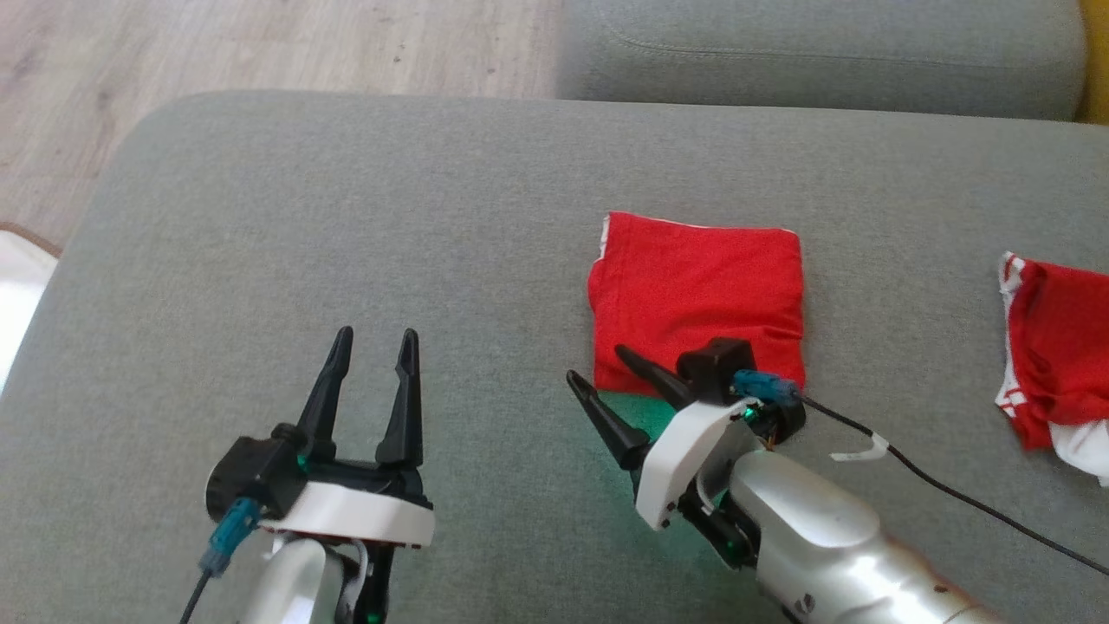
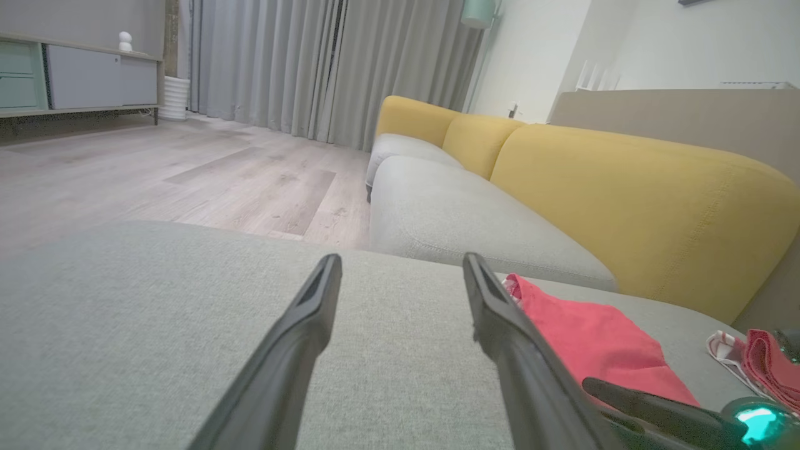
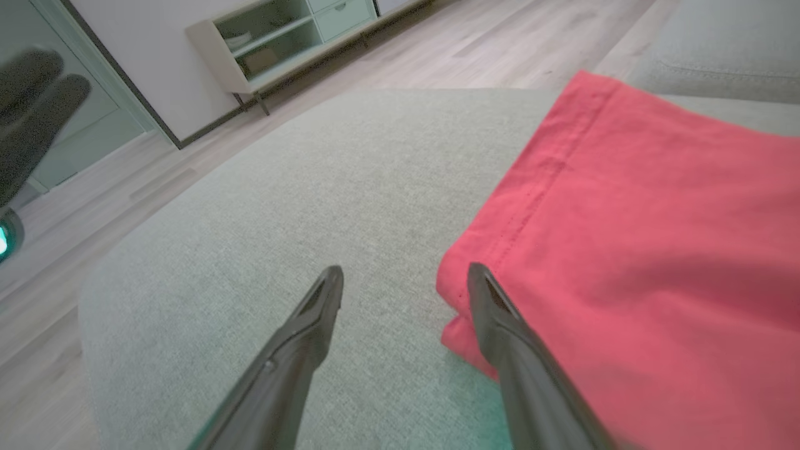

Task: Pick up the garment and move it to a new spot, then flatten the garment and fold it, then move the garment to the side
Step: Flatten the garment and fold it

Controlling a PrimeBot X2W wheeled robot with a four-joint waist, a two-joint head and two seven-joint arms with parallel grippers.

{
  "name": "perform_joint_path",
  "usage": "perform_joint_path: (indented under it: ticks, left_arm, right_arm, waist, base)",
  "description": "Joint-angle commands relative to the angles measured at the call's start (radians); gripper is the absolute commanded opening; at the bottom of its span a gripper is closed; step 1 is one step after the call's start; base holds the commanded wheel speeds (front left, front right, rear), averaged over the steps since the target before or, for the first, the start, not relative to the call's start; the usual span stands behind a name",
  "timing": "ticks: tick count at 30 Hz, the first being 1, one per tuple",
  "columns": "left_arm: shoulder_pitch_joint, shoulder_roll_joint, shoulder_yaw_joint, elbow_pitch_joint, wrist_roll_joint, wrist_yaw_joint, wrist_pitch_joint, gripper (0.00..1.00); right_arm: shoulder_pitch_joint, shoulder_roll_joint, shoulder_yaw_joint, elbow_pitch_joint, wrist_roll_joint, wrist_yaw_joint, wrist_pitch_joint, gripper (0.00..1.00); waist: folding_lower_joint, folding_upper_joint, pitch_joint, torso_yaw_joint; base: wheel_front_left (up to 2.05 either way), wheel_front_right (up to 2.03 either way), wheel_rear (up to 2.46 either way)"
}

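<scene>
Red folded garment lies right of centre on sofa; right tool gapes at its lower-left corner, left tool spread, empty.

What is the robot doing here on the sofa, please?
It is folding laundry on the grey cushion. A red garment lies folded into a neat rectangle, and the right gripper sits open at its near left corner, holding nothing. The left gripper is open over bare cushion. Another red and white garment lies crumpled further right.
</scene>
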Motion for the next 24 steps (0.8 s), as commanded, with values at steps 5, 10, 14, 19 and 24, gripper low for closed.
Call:
perform_joint_path:
  ticks: [5, 10, 14, 19, 24]
  left_arm:
    - [-0.021, 0.006, 0.047, -0.038, 0.002, 0.007, -0.008, 1.0]
    - [-0.017, 0.006, 0.065, -0.063, 0.009, 0.006, -0.008, 1.0]
    - [-0.015, 0.006, 0.072, -0.083, 0.014, 0.002, -0.008, 1.0]
    - [-0.01, 0.006, 0.076, -0.101, 0.021, -0.001, -0.008, 1.0]
    - [0.005, 0.006, 0.088, -0.131, 0.026, -0.003, -0.008, 1.0]
  right_arm:
    - [-0.038, 0.013, -0.065, -0.022, -0.002, 0.007, -0.05, 1.0]
    - [-0.066, 0.001, -0.269, 0.0, -0.11, 0.007, -0.064, 1.0]
    - [-0.004, -0.032, -0.533, -0.102, -0.289, 0.007, -0.065, 1.0]
    - [0.126, -0.015, -0.763, -0.258, -0.468, 0.007, -0.065, 1.0]
    - [0.291, 0.011, -0.906, -0.457, -0.598, 0.007, -0.065, 1.0]
  waist:
    - [0.0, 0.0, -0.012, -0.041]
    - [0.0, 0.0, -0.014, -0.083]
    - [0.0, 0.0, -0.014, -0.114]
    - [0.0, 0.0, -0.016, -0.143]
    - [0.0, 0.0, -0.016, -0.172]
  base:
    - [0.0, 0.0, 0.0]
    - [0.0, 0.0, 0.0]
    - [0.0, 0.0, 0.0]
    - [0.0, 0.0, 0.0]
    - [0.0, 0.0, 0.0]
